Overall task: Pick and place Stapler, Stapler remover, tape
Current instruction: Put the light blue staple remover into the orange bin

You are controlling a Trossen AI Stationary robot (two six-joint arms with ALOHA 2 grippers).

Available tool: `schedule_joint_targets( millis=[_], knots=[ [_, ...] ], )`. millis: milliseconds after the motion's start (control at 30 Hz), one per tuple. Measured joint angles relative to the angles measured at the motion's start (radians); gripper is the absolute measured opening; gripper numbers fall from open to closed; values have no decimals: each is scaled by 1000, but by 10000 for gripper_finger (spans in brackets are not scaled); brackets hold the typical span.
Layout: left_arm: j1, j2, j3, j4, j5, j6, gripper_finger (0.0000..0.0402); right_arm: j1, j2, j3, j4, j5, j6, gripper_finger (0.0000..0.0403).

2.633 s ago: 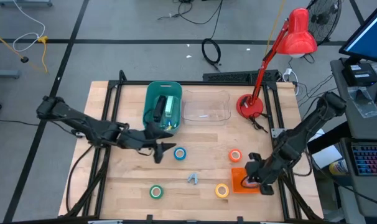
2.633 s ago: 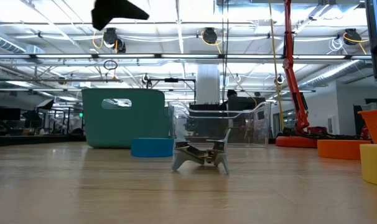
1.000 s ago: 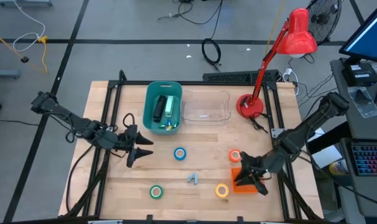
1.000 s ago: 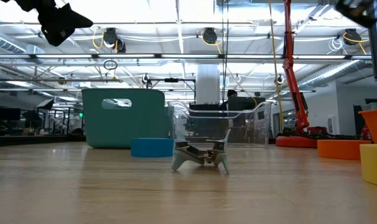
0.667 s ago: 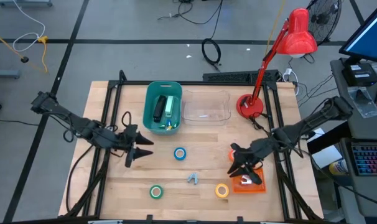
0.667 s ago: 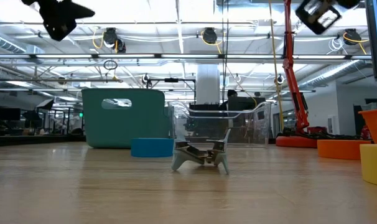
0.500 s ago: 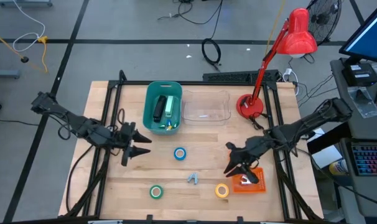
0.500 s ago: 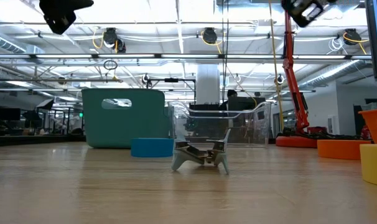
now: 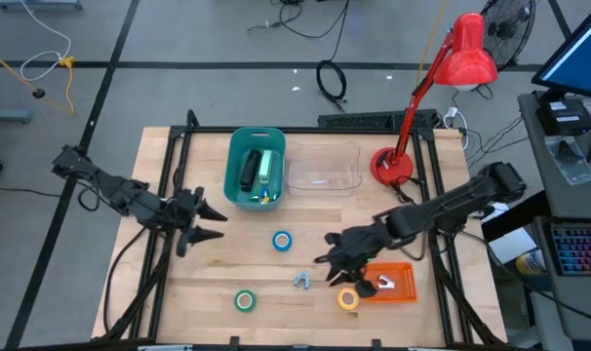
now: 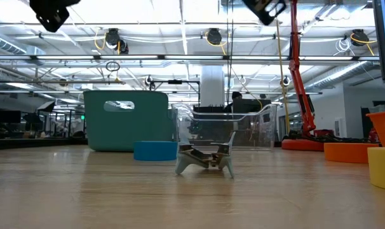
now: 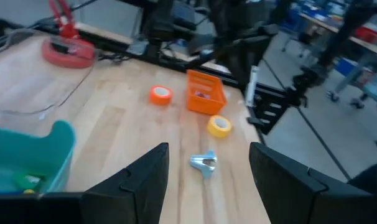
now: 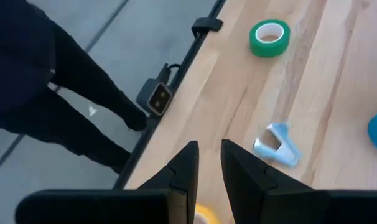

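From above, the left gripper [image 9: 200, 223] hung at the left centre of the frame over the table [image 9: 422, 317], its fingers spread apart and holding nothing. The right gripper [image 9: 327, 263] sat low and right of centre, its fingers nearly together and empty, above the bare wood just right of the stapler remover [image 9: 302, 281]. The blue tape [image 9: 282, 241] lay at centre, the green tape [image 9: 244, 301] lower left, and the yellow tape [image 9: 348, 299] lower right beside an orange bin [image 9: 397, 282]. Two staplers [image 9: 257, 170] lay in the teal bin [image 9: 234, 159] at upper centre, with a clear bin [image 9: 324, 169] to its right.

In the low view, the stapler remover [image 10: 206, 159] stood at centre on the table, the blue tape [image 10: 155, 150] left behind it.

In the left wrist view, two wide-set fingers [image 11: 145, 180] framed the stapler remover [image 11: 204, 162]; the yellow tape [image 11: 219, 126] and orange-red tape [image 11: 160, 94] lay above.

In the right wrist view, narrowly parted fingers [image 12: 183, 171] gripped nothing; the stapler remover [image 12: 277, 144] lay to the right and the green tape [image 12: 270, 37] at the top.
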Motion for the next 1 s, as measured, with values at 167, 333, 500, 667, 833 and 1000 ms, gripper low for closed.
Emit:
schedule_joint_targets(
  millis=[167,333,500,667,833,1000],
  knots=[
    [-43,-19,0,-1,-2,44,225,-11,123,108,-60,2,-62,64],
    [-86,-18,0,-32,-24,44,225,-25,196,150,-58,0,-87,64],
    [-126,-25,-33,0,-64,63,225,-26,220,161,-36,0,-120,64],
    [-156,-59,-168,173,-64,61,225,-36,228,162,-25,2,-152,64],
    [-157,-66,-273,285,-64,58,225,-58,279,160,-30,0,-173,64],
    [-155,-66,-299,323,-63,51,225,-88,331,161,-20,3,-237,64]
  ],
)
